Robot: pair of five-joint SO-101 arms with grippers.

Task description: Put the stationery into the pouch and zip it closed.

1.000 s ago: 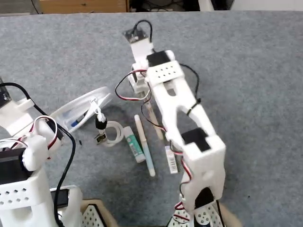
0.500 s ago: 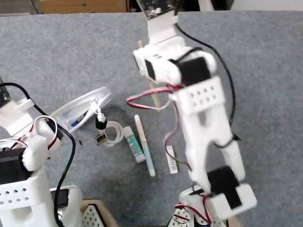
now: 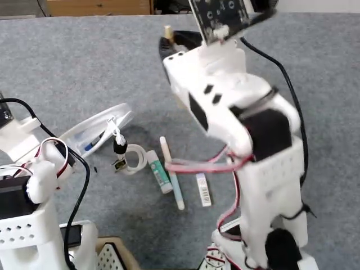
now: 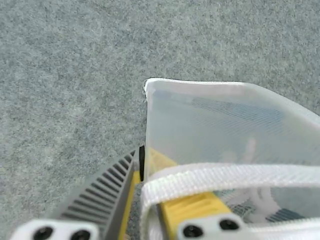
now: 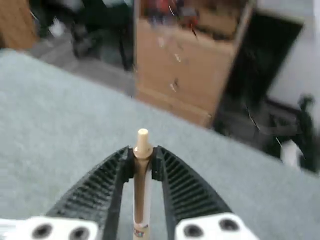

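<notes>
My right gripper (image 5: 143,159) is shut on a beige pen (image 5: 142,145), which stands between the jaws with its tip poking out. From above, the right arm is raised high over the table's far middle, and the pen's tip (image 3: 167,28) shows beside the gripper (image 3: 175,44). The translucent pouch (image 3: 97,128) lies open at the left, with something blue and dark inside. My left gripper (image 4: 142,167) is shut on the pouch's edge (image 4: 165,90), near its white zip band. On the carpet between the arms lie a glue stick (image 3: 159,171), a white-and-blue pen (image 3: 172,177) and a small barcoded eraser (image 3: 203,189).
A white tape ring (image 3: 134,159) and a black binder clip (image 3: 119,147) sit just right of the pouch. The grey carpet (image 3: 84,62) covers the whole table. A wooden cabinet (image 5: 190,60) stands behind the table's far edge.
The right arm has lifted the beige pen off the carpet and swung up and away toward the far edge. The left arm and pouch have stayed put.
</notes>
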